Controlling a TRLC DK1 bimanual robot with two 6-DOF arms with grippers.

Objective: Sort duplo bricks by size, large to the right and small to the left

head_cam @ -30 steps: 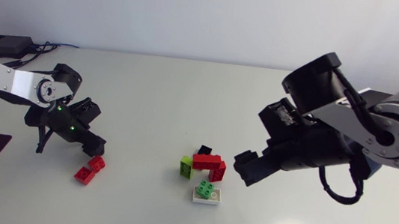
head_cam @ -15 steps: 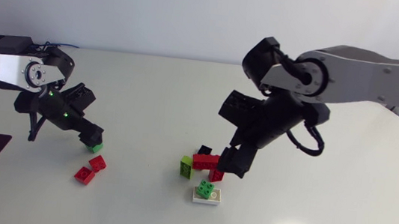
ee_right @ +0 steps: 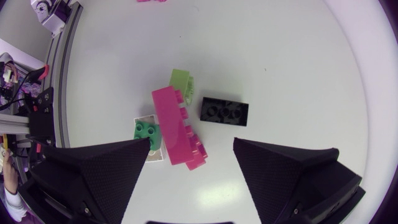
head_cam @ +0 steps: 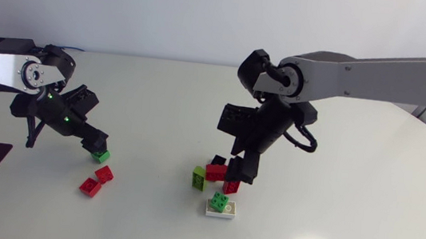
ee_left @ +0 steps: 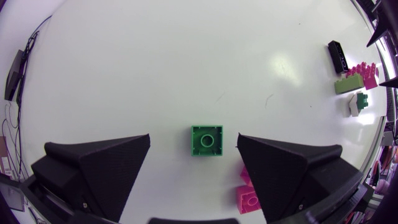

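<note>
Left claw [ee_left: 193, 137]: spread, above small green brick [ee_left: 207, 141], untouched, on tabletop [ee_left: 155, 62]; likely its small-side spot.
Right claw [ee_right: 191, 143]: spread, long red brick [ee_right: 177, 127] beneath; likely next large pick.

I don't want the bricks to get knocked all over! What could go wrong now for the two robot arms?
1. The right gripper hangs open over a tight pile. The long red brick seems to touch the lime brick, and the black brick is close. Closing the fingers might shove the neighbours.
2. The small green brick lies loose below the open left gripper, nearer one finger. Two red bricks beside it might get bumped.
</note>
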